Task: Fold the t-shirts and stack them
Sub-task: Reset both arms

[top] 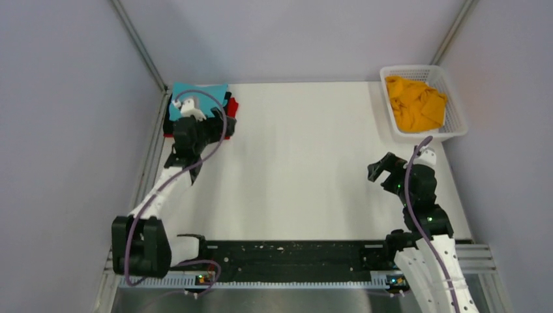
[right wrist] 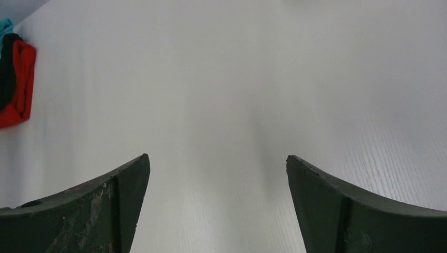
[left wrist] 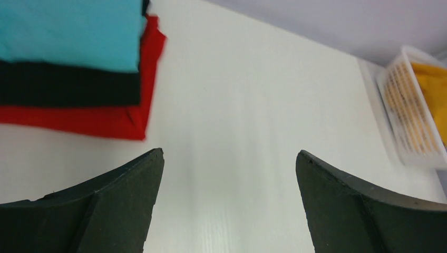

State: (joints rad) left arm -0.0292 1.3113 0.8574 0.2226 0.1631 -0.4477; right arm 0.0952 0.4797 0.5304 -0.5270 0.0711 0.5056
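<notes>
A folded stack lies at the table's far left corner: the turquoise t-shirt (top: pixel 199 94) on top, the black one (left wrist: pixel 68 84) under it, and the red one (top: pixel 231 112) at the bottom. The left wrist view shows the turquoise layer (left wrist: pixel 68 29) and the red layer (left wrist: pixel 79 118). My left gripper (top: pixel 218 127) hovers just in front of the stack, open and empty (left wrist: pixel 229 158). The orange-yellow t-shirt (top: pixel 414 101) lies crumpled in the basket. My right gripper (top: pixel 378 171) is open and empty (right wrist: pixel 217 161) over bare table at the right, below the basket.
The white mesh basket (top: pixel 456 134) stands at the far right corner; it also shows in the left wrist view (left wrist: pixel 406 153). The white table (top: pixel 300 163) is walled by grey panels on three sides. A black rail runs along the near edge.
</notes>
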